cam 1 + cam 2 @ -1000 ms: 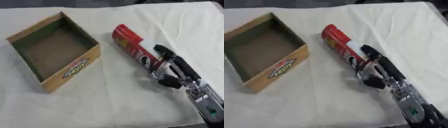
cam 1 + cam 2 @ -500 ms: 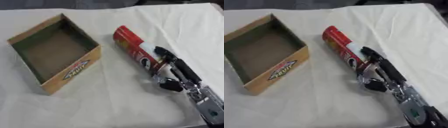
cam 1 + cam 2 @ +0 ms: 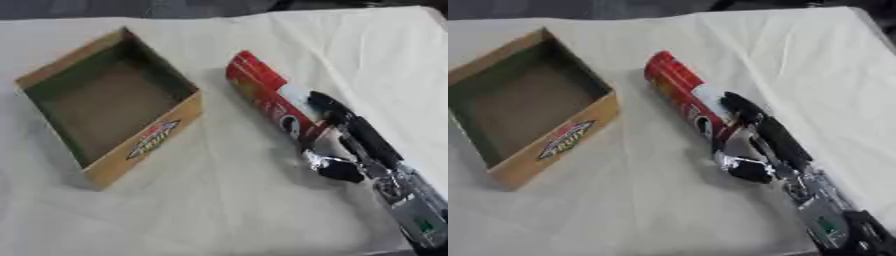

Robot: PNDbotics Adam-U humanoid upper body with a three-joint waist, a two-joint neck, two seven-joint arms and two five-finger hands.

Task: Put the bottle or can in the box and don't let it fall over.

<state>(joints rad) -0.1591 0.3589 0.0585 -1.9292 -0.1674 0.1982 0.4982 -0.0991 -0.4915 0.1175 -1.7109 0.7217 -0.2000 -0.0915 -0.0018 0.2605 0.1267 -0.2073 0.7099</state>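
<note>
Presently, a red can (image 3: 267,97) is seen lying on its side on a white cloth (image 3: 236,200) that covers the table; the can is a long cylinder with a white and dark label patch toward its near end, and its far end is pointed up and to the left. To the left of the can, well apart from it, an open cardboard box (image 3: 109,107) is set askew on the cloth; the box is brown inside, nothing is seen in it, and a printed logo is carried on its near outer wall. At the near end of the can, the right hand (image 3: 750,142) is laid over it; its dark fingers (image 3: 741,105) are stretched along the can's upper right side, while the thumb is curled in at the can's near left side, so the can is lying between them. Behind the hand, the black and silver forearm (image 3: 824,215) is run down toward the lower right corner, away from the can. The can is outside the box and is not upright. The left hand is not shown in either view.
</note>
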